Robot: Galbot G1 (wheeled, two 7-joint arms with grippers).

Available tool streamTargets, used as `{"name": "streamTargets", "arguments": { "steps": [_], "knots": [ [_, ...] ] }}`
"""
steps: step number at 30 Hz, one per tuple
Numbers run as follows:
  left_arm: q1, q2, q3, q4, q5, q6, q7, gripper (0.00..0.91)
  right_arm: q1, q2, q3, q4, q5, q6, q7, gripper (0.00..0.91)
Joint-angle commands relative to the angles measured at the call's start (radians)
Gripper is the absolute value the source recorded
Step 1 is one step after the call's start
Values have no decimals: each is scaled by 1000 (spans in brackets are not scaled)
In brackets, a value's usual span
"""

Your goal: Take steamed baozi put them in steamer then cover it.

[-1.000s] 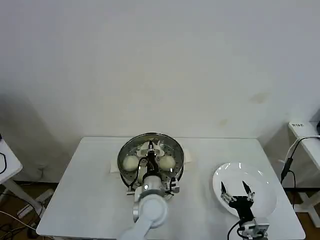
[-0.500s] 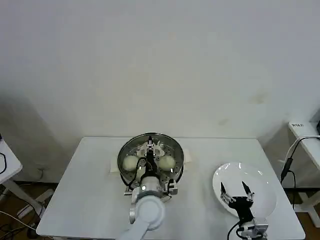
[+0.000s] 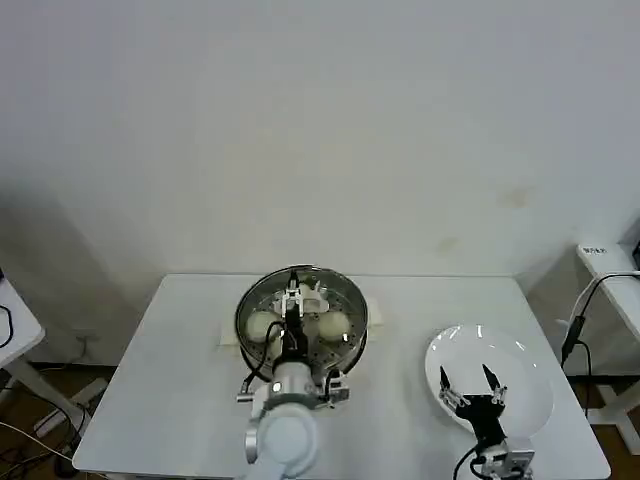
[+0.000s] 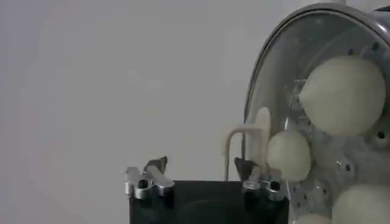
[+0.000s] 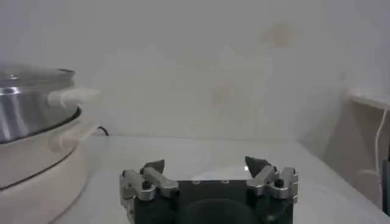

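Note:
The steamer stands mid-table with the glass cover lying on it. Through the glass I see steamed baozi; the left wrist view shows four under the cover. My left gripper hovers over the steamer's near side, open and holding nothing. The cover's cream handle stands just beyond one fingertip. My right gripper rests open over the white plate, also empty.
A cream side handle sticks out at the steamer's left side. The steamer and its side handle show on the left in the right wrist view. Bare table lies to the left, and a side table stands at right.
My left arm has shifted only slightly left, still by the cover. The right arm has not moved.

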Motion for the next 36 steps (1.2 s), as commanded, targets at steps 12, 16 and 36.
{"name": "streamTargets", "arguments": {
  "steps": [12,16,36],
  "knots": [
    [219,79,-107,-383,-111,-4,-12,907,-31,-61,-3,29,50,-4,1,907],
    [320,99,-206,-462,-307,-9,-89,907,-47,-114,-1,52,112,-16,2,907],
    [576,98,-725,-203,-1537,-348,-229,907,-54,-157,-104,54,207,-49,18,907]
  ]
}}
